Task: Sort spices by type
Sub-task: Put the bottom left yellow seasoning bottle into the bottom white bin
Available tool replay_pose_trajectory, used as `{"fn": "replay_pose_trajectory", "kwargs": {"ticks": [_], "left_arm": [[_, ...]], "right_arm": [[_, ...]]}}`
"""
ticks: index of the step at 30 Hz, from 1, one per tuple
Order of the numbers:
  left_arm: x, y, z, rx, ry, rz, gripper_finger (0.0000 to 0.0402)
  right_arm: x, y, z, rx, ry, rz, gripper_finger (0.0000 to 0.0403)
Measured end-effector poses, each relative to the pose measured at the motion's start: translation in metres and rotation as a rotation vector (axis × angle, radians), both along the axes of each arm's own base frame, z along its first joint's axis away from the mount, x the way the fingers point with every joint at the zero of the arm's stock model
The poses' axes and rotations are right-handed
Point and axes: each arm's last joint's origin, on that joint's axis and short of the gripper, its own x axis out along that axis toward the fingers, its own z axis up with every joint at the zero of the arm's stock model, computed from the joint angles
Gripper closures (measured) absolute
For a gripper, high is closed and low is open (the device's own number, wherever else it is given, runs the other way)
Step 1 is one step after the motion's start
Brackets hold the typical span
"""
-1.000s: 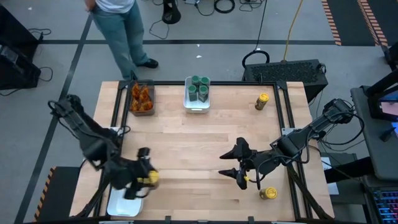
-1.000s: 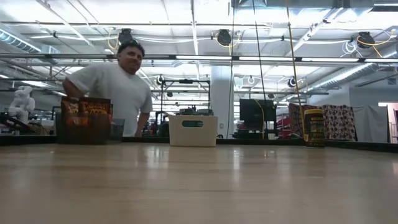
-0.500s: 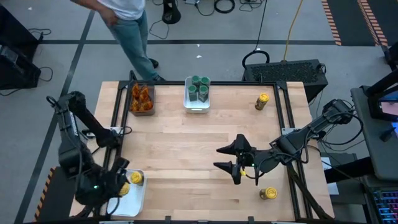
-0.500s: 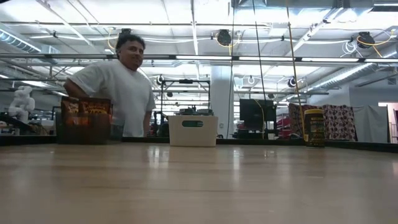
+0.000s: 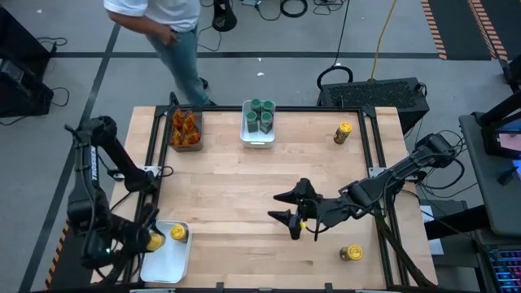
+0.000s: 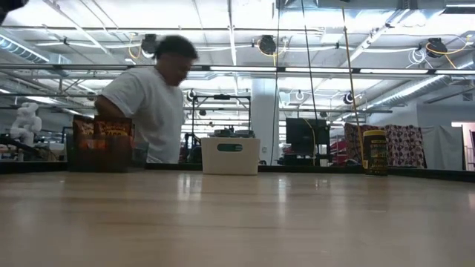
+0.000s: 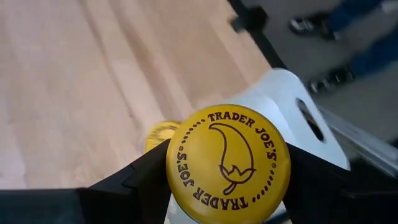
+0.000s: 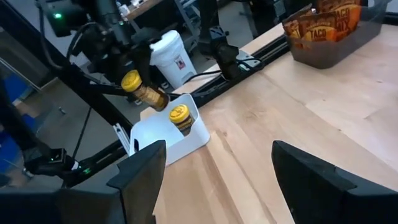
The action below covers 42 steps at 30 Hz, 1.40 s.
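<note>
- Where the wooden table (image 5: 244, 187) fills the high view, we see both arms over its near half and a person (image 5: 167, 24) walking past its far edge.
- At the near left corner we find a white tray (image 5: 167, 262), with one yellow-lidded jar (image 5: 178, 233) standing in its far end.
- Just off the left side of that tray we see the left gripper (image 5: 146, 242) grasping a second yellow jar (image 7: 227, 163); in the left wrist view its dark fingers (image 7: 140, 180) press against both sides of the lid, which faces the camera.
- In the right wrist view we see that held jar tilted on its side, above and just beside the tray wall.
- Near the middle of the table, towards its near edge, we see the right gripper (image 5: 285, 207) with its fingers (image 8: 140, 171) spread wide and nothing between them.
- At the far edge we see a dark bin (image 5: 185, 130) of orange packets (image 5: 186, 124) on the left.
- Beside it stands another white tray (image 5: 258, 122) holding green-lidded jars (image 5: 260, 114).
- Two more yellow jars stand loose: one near the far right corner (image 5: 343, 132), one near the near right edge (image 5: 352, 253), well apart from each other.
</note>
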Motion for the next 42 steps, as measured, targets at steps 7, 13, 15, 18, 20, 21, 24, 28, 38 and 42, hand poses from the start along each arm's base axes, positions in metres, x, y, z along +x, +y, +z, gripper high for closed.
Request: {"fn": "replay_pose_trajectory", "kwargs": {"ticks": [7, 13, 15, 18, 20, 21, 24, 28, 38, 42], "left_arm": [[-0.006, 0.019, -0.013, -0.095, -0.049, 0.125, 0.0153], [-0.008, 0.021, -0.027, -0.079, -0.016, 0.125, 0.0153], [-0.009, 0.022, -0.034, -0.062, -0.011, 0.131, 0.0153], [-0.009, 0.024, -0.044, -0.03, 0.008, 0.129, 0.0153], [-0.009, 0.024, -0.049, -0.036, 0.007, 0.13, 0.0153], [-0.009, 0.023, -0.051, -0.045, 0.006, 0.129, 0.0153], [-0.009, 0.022, -0.06, -0.048, 0.018, 0.124, 0.0153], [-0.009, 0.023, -0.071, -0.038, 0.021, 0.125, 0.0153], [-0.01, 0.025, -0.079, -0.013, 0.012, 0.128, 0.0153], [-0.01, 0.025, -0.079, -0.013, 0.013, 0.128, 0.0151]], "right_arm": [[0.002, -0.001, 0.002, -0.003, -0.023, 0.0, 0.0129], [0.002, -0.001, 0.002, -0.018, -0.022, 0.004, 0.0129], [0.002, -0.001, 0.002, -0.02, -0.02, 0.004, 0.0129], [0.002, -0.001, 0.001, -0.033, -0.015, 0.008, 0.0129], [0.002, -0.001, 0.001, -0.044, -0.014, 0.011, 0.0129], [0.002, -0.002, 0.001, -0.046, -0.013, 0.011, 0.0129], [0.003, -0.003, 0.001, -0.05, -0.012, 0.006, 0.0129], [0.005, -0.007, 0.001, -0.065, -0.01, 0.001, 0.0129], [0.009, -0.015, 0.001, -0.06, 0.001, 0.02, 0.0129], [0.01, -0.016, 0.001, -0.077, 0.002, 0.024, 0.0129]]}}
